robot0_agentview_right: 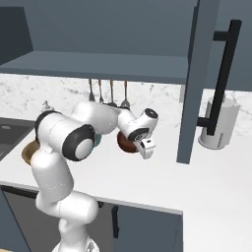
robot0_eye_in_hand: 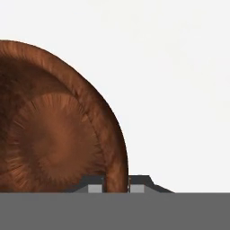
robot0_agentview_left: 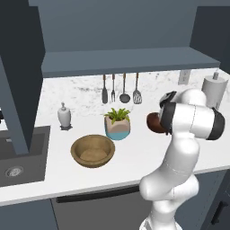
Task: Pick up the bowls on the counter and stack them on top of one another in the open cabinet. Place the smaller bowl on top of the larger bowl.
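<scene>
Above the counter (robot0_agentview_left: 134,157), to the right of the plant pot (robot0_agentview_left: 118,125), the gripper (robot0_eye_in_hand: 117,185) is pinching the rim of the smaller bowl (robot0_eye_in_hand: 54,130), one finger sitting inside the wall and the other outside. Whether that bowl is clearing the worktop or touching it cannot be told. Left of the pot, the larger bowl (robot0_agentview_left: 92,150) is sitting on the counter, below the cabinet (robot0_agentview_left: 126,58) shelf.
</scene>
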Robot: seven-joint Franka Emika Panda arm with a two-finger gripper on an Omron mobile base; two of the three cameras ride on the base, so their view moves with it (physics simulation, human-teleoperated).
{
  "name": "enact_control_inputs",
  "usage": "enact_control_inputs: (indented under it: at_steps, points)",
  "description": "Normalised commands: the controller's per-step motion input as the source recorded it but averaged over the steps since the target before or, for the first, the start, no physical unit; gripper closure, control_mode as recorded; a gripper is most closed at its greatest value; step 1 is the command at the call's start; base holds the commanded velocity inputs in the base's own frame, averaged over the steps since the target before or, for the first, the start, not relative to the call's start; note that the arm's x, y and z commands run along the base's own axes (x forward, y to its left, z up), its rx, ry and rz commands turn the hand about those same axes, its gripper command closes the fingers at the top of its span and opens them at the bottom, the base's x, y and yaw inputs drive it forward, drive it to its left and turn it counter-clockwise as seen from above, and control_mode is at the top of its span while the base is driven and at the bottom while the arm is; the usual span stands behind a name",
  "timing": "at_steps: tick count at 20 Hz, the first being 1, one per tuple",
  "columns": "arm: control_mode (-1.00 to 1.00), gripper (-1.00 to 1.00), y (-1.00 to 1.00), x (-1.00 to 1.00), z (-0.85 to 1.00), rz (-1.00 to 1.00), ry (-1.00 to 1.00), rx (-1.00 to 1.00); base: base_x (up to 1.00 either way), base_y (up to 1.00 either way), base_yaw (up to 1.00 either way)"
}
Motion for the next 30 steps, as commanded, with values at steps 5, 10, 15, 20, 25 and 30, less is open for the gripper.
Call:
enact_control_inputs:
  at_steps: [5, 10, 15, 20, 25, 30]
  points:
    - [-1.00, 1.00, 0.37, -1.00, 0.83, 0.12, -0.28, -0.04, 0.00, 0.00, 0.00]
    - [-1.00, 1.00, 0.96, -1.00, 0.78, 0.19, -0.11, -0.14, 0.00, 0.00, 0.00]
    - [-1.00, 1.00, 1.00, -1.00, 0.77, 0.20, 0.00, -0.18, 0.00, 0.00, 0.00]
    - [-1.00, 1.00, 1.00, -0.85, 0.57, 0.21, 0.00, -0.17, 0.00, 0.00, 0.00]
    - [-1.00, 1.00, 1.00, -0.15, 0.04, 0.11, 0.00, -0.10, 0.00, 0.00, 0.00]
    - [-1.00, 1.00, 1.00, 0.40, 0.00, -0.05, 0.00, 0.00, 0.00, 0.00, 0.00]
